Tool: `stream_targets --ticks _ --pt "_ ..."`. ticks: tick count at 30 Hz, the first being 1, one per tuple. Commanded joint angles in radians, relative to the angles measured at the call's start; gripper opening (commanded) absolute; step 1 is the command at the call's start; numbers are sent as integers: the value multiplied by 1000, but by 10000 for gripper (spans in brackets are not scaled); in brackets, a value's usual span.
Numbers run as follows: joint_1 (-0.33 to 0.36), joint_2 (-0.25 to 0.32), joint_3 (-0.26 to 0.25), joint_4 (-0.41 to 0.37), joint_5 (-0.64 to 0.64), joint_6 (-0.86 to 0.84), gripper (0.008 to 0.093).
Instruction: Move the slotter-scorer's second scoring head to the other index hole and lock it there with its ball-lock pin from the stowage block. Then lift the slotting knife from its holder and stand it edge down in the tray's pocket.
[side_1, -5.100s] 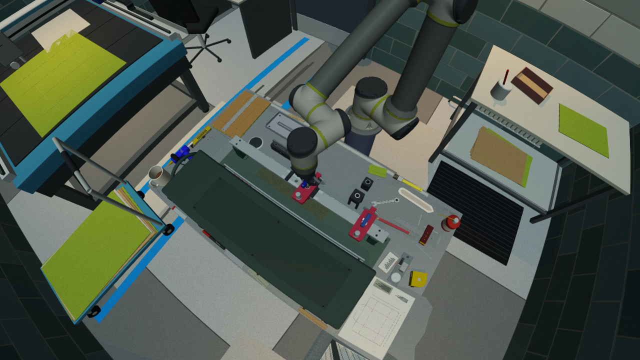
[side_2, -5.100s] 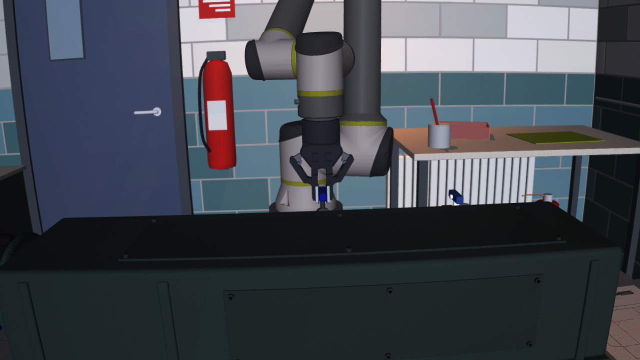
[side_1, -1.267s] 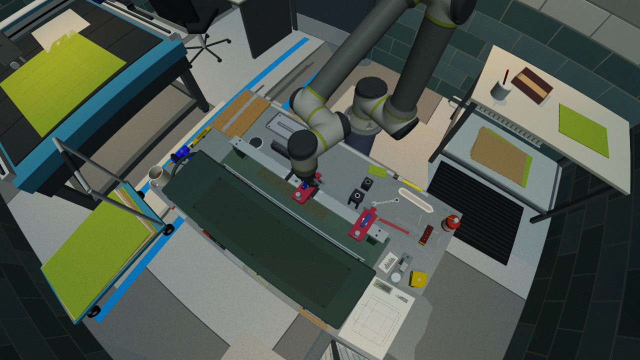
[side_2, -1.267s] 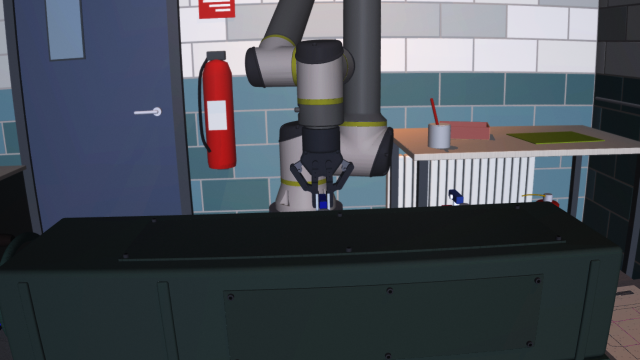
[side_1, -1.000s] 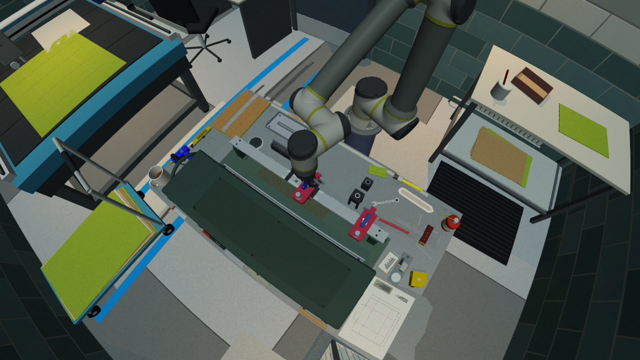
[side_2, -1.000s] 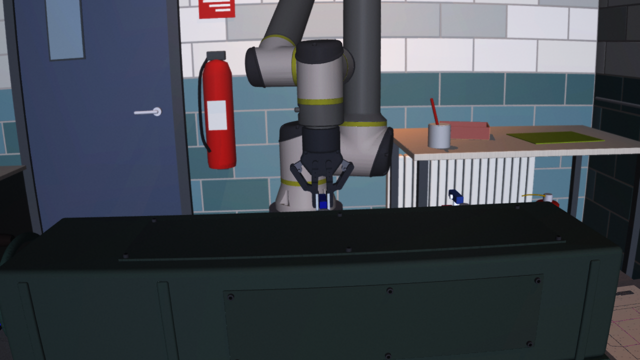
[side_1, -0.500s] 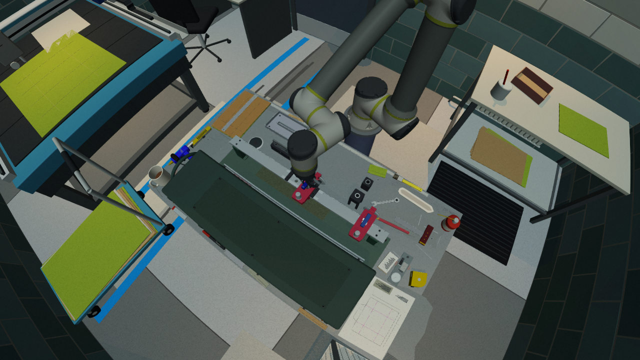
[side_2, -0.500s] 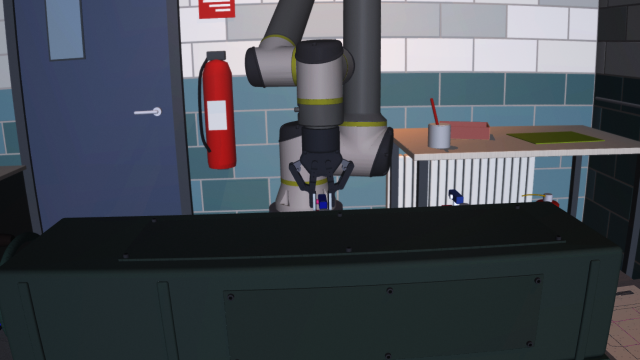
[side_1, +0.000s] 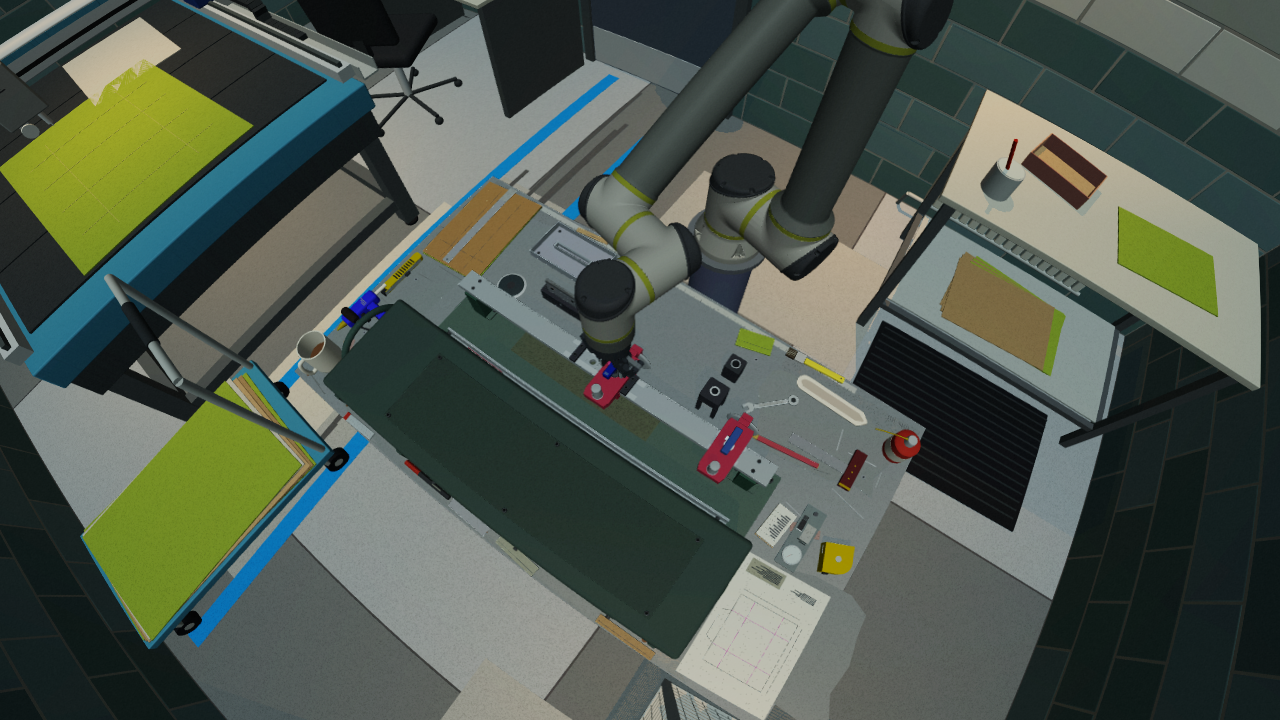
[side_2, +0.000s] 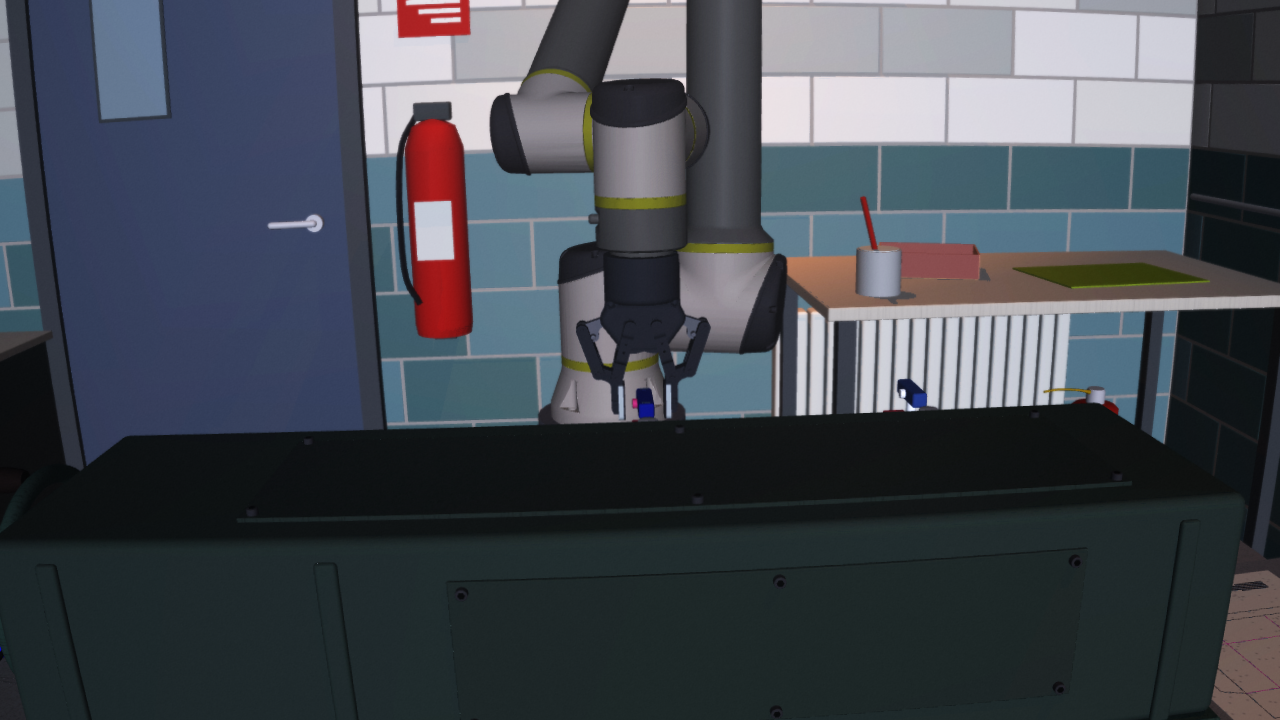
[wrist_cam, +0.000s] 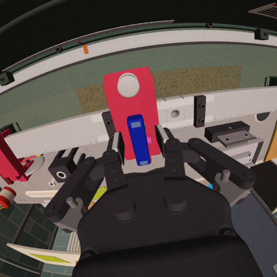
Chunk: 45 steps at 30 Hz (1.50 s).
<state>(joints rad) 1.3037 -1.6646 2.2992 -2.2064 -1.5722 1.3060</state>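
Note:
The second scoring head (side_1: 609, 387) (wrist_cam: 130, 108) is mostly hidden behind the dark machine cover in the second side camera; only its blue handle (side_2: 644, 399) shows there. The head is a red block with a blue handle (wrist_cam: 139, 139) and a pink stub on its side, sitting on the grey ruled rail (wrist_cam: 227, 102). My gripper (wrist_cam: 139, 143) (side_1: 618, 363) (side_2: 643, 403) is open around the handle and holds nothing. An index hole (wrist_cam: 175, 113) shows in the rail just right of the head. The other red head (side_1: 727, 445) sits further along the rail. The black stowage blocks (side_1: 723, 381) stand on the bench behind the rail.
Behind the rail lie a wrench (side_1: 770, 405), a pale tray (side_1: 831, 399) and a red-capped bottle (side_1: 900, 445). A metal holder plate (wrist_cam: 232, 135) sits right of my gripper. The dark machine cover (side_1: 537, 475) runs along the front of the rail.

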Motion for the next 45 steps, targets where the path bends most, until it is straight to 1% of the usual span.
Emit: stream_targets --ticks 1,13,17,23,31,35,39,45 --pt "0 0 -1 0 0 0 480" --pt "0 -1 -1 1 0 0 480" --pt "0 -9 -8 16 1 0 480" --pt "0 -41 -37 76 1 0 480" --pt "0 -92 -98 188 1 0 480" --pt "0 -108 -124 231 1 0 480" --pt "0 -116 -138 255 1 0 480" --pt "0 -119 -142 262 1 0 480"
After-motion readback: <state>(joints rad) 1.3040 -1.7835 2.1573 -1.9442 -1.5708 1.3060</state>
